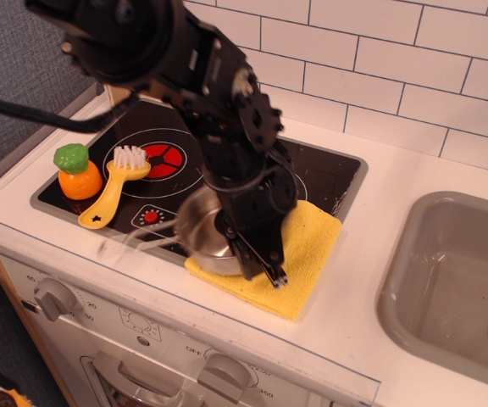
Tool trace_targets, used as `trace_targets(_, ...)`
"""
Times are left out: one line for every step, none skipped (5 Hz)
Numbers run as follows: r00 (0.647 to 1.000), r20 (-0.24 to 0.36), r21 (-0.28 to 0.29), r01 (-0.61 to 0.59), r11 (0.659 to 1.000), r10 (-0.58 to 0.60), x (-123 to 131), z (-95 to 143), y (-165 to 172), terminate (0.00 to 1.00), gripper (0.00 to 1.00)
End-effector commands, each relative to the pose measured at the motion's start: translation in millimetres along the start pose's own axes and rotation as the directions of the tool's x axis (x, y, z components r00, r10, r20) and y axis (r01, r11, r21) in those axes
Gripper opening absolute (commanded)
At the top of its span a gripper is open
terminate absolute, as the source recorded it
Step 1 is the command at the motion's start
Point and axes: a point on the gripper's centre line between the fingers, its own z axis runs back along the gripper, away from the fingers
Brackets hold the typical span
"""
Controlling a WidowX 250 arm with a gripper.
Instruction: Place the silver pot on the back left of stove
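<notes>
The silver pot (pixel 198 234) is over the front edge of the stove (pixel 331 175) and the left part of a yellow cloth (pixel 309 247). It looks blurred and tilted, and its wire handle (pixel 143 242) points left. My gripper (pixel 257 257) reaches down from the black arm and is shut on the pot's right rim. The arm hides the right burner and part of the pot. The back left burner (pixel 161 158) shows behind the arm.
An orange toy carrot with a green top (pixel 77 172) and a yellow brush (pixel 115 184) lie on the stove's left side, the brush head on the left burner. A grey sink (pixel 451 284) is at the right. A white tiled wall stands behind, and oven knobs (pixel 54 297) are below.
</notes>
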Motion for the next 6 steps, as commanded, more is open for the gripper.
trace_targets(0.994, 0.098, 0.046, 0.037, 0.998, -0.042, 2.2, 31.3, 32.8, 0.00, 0.00)
trace_targets(0.982, 0.169, 0.055, 0.077, 0.995, -0.085, 6.6, 58.4, 61.6, 0.00, 0.00)
trace_targets(0.962, 0.247, 0.056, 0.109, 0.992, -0.119, 21.6, 87.6, 106.0, 0.00, 0.00)
trace_targets(0.954, 0.254, 0.087, 0.141, 0.986, -0.159, 39.8, 92.1, 137.1, 0.00, 0.00)
trace_targets(0.963, 0.205, 0.089, 0.159, 0.983, -0.174, 52.5, 69.1, 168.0, 0.00, 0.00)
trace_targets(0.970, 0.134, 0.080, 0.195, 0.978, -0.204, 48.2, 40.1, 172.3, 0.00, 0.00)
